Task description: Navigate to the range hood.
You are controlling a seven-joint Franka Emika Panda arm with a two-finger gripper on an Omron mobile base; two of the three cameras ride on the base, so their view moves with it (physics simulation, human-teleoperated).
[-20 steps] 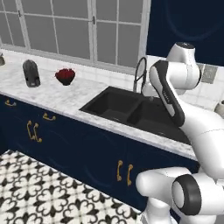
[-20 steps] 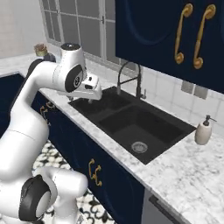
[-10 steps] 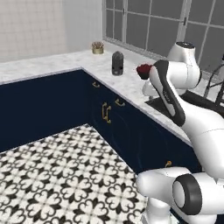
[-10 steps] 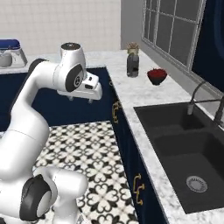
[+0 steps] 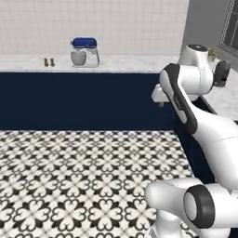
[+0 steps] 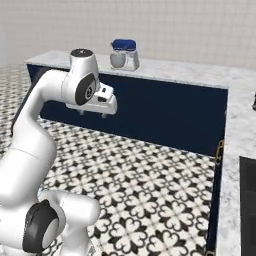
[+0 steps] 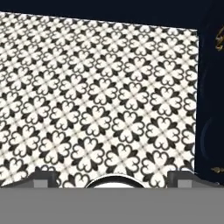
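The range hood is out of view. My gripper (image 6: 93, 114) hangs in front of the arm at about counter height, over the patterned floor, its fingers pointing down. In the hand view the two fingertips (image 7: 42, 177) stand wide apart, so the gripper (image 7: 113, 180) is open with nothing between them, and black-and-white floor tiles lie beneath. In the left base view the gripper (image 5: 160, 102) sits in front of the navy cabinets.
A blue-topped mixer (image 5: 84, 52) (image 6: 124, 54) stands on the marble counter (image 5: 139, 65) along the tiled wall, above navy cabinets (image 5: 83, 100). A second counter (image 6: 235, 120) runs down the right, with a dark sink edge (image 6: 248, 200). The patterned floor (image 5: 79, 176) lies open ahead.
The whole scene has swung: the base has turned left, so the sink and window slid off to the right and the tiled-wall counter with the mixer came into view. The arm's pose is unchanged.
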